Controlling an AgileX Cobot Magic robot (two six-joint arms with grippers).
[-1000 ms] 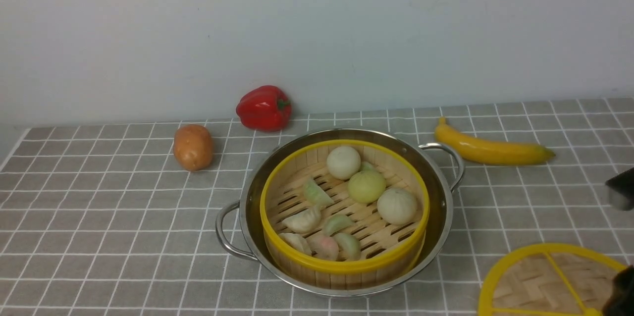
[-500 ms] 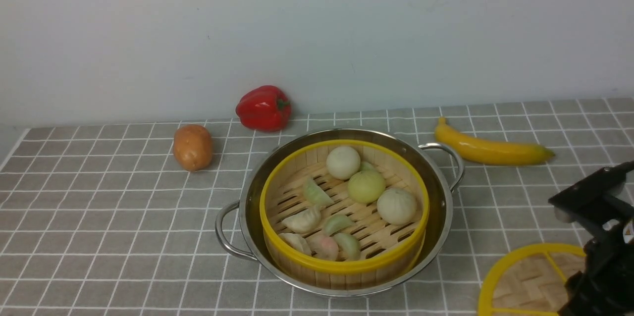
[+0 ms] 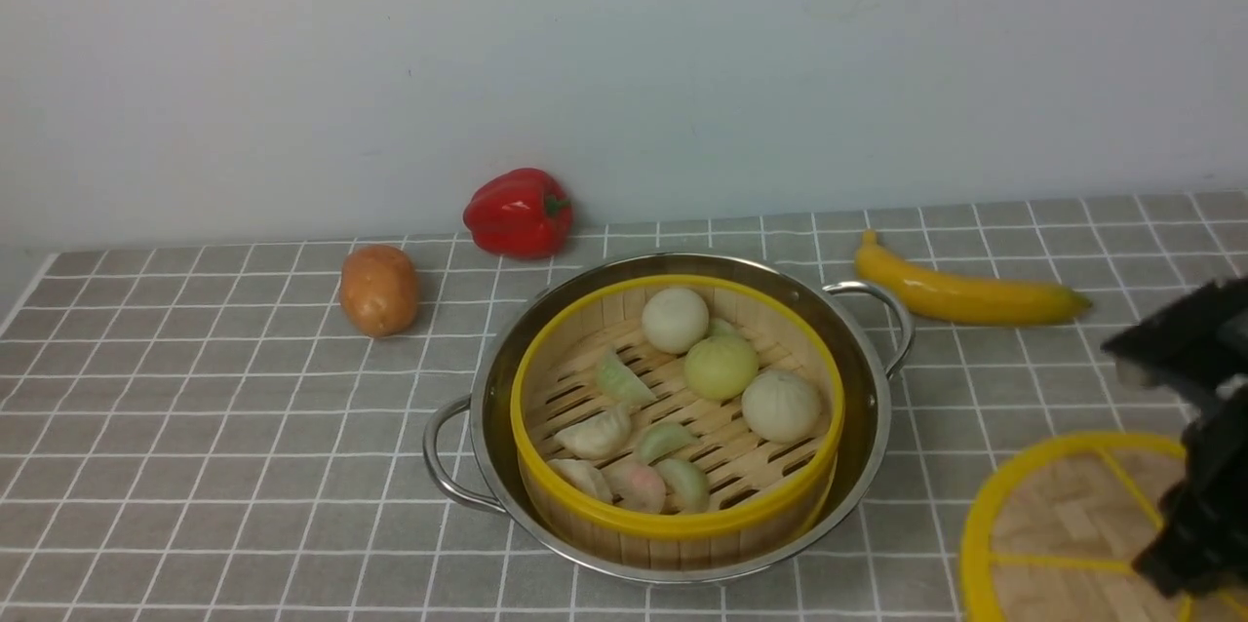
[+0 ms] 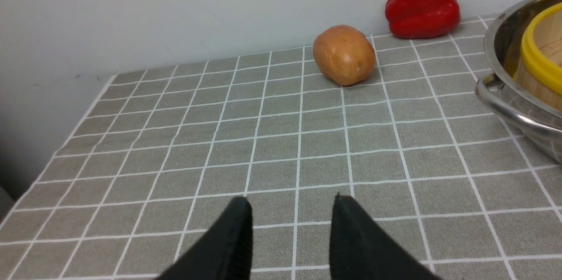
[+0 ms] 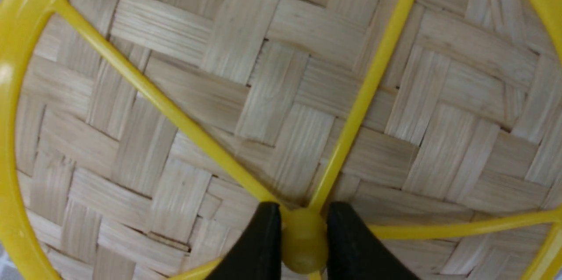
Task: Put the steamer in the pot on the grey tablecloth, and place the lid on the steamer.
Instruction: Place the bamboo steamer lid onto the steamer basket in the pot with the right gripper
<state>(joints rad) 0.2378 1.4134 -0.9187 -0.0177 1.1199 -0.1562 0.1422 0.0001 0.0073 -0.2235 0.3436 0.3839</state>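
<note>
The steamer [image 3: 673, 408] already sits in the pot [image 3: 863, 408]; only the lid [image 3: 1063, 515], right of the pot, remains, its centre clenched by the right gripper [image 5: 304, 223], while the left gripper [image 4: 290, 214] hangs released left of the pot.

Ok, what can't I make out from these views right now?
- Lid: front view, right side cut by the frame edge and covered by the right gripper.
- Grey tablecloth under the lid: right wrist view, lid fills it; lifted or resting, cannot tell.
- Pot floor: front view, hidden by the steamer.
- Left gripper: left wrist view, fingertips only; absent from front view.
</note>
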